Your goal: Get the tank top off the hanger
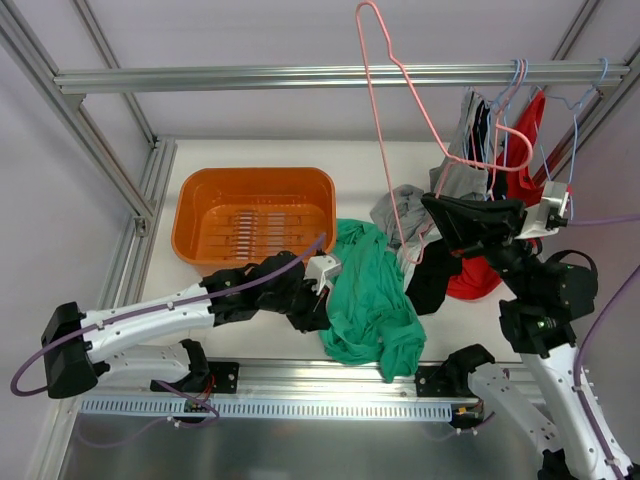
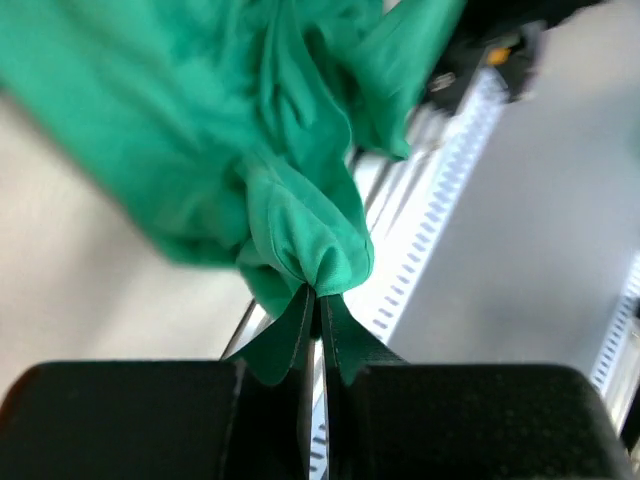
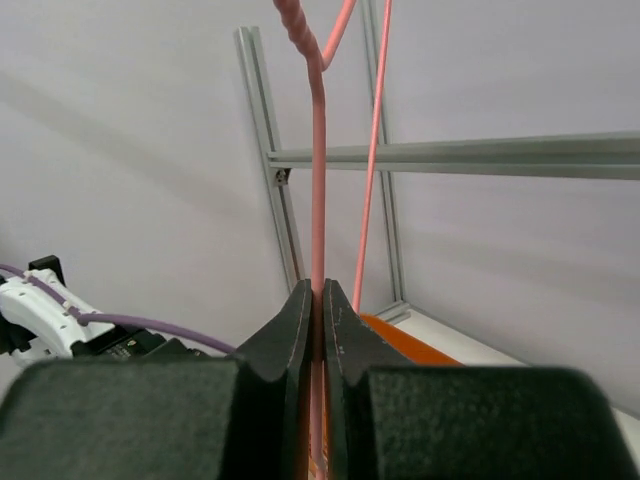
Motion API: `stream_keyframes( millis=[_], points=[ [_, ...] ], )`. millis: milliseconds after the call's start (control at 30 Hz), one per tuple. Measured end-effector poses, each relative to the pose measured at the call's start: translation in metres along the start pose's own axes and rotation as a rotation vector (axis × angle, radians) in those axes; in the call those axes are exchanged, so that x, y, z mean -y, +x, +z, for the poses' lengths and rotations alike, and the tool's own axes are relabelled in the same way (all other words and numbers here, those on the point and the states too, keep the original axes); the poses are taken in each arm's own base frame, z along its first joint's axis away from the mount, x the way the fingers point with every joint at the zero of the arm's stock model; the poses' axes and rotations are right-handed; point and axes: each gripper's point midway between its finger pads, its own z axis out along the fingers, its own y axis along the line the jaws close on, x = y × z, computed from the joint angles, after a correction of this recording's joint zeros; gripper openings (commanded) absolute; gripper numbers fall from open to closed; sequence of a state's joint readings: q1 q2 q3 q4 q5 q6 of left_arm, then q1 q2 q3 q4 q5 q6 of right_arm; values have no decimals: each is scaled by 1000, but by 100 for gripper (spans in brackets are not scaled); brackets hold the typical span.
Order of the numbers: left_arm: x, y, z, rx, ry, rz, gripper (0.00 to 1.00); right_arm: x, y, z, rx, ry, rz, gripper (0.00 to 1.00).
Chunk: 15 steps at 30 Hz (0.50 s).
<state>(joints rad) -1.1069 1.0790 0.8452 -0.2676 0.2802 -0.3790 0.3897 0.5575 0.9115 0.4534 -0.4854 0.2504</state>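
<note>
Tank top (image 2: 300, 225) — pinched in left end effector (image 2: 318, 302).

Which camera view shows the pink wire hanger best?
Top external: it shows almost the whole pink wire hanger. Right wrist shows only a stretch clamped in the right gripper; left wrist shows none.

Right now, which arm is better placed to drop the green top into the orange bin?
Left, likely: left hand is shut on the green top, beside the orange bin; right hand grips the pink hanger.
</note>
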Motion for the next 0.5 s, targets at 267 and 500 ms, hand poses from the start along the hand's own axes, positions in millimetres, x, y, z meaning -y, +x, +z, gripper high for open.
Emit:
stream_keyframes(
  millis=[267, 500],
  points=[
    [-36, 20, 4, -1, -174, -100, 62, 20, -4, -24, -186, 243, -61, 0],
    [-26, -8, -27, 154, -167, -88, 99, 25, 6, -91, -441, 488, -89, 0]
  ],
)
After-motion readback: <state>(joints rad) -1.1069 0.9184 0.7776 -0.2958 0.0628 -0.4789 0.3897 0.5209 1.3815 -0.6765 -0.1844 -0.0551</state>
